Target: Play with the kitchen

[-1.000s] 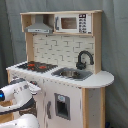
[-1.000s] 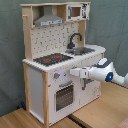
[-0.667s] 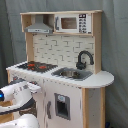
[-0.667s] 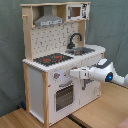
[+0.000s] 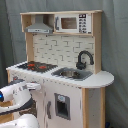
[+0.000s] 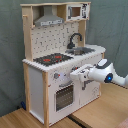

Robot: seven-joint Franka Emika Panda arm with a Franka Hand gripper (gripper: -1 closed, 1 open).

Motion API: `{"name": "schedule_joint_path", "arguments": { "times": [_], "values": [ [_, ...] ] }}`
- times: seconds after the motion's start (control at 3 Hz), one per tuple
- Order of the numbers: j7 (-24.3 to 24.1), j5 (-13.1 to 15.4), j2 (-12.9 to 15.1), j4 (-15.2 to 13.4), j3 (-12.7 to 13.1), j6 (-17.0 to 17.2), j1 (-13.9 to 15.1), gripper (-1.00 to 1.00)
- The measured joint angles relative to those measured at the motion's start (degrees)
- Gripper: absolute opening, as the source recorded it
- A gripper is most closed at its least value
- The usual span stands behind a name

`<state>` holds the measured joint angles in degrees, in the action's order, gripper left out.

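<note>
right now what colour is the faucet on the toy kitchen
Black. The faucet curves over the sink; it shows best in the first exterior view.

Kitchen [image 6: 47,75] stands on a wooden floor [image 6: 20,119] before a curtain [image 6: 10,50]. On its counter, hob [image 6: 52,59] lies toward the second exterior view's left, sink [image 6: 82,50] right, faucet [image 6: 75,39] behind the sink. Hood [image 6: 48,21] sits above the hob (microwave [image 6: 75,11] beside it). Gripper [image 6: 75,75] is at the front panel, above the oven door [image 6: 64,96].

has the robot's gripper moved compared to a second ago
No. In the second exterior view the gripper has stayed by the knobs on the kitchen front.
</note>
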<state>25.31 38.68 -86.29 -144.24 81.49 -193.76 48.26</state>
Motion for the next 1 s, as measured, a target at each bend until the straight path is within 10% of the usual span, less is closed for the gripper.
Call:
{"name": "schedule_joint_path", "arguments": {
  "times": [0.67,1.0],
  "values": [
    [3.3,-0.1,0.6,0.5,0.5,3.1,-0.6,-1.00],
    [3.2,-0.1,0.6,0.4,0.5,3.2,-0.6,1.00]
  ]
}}
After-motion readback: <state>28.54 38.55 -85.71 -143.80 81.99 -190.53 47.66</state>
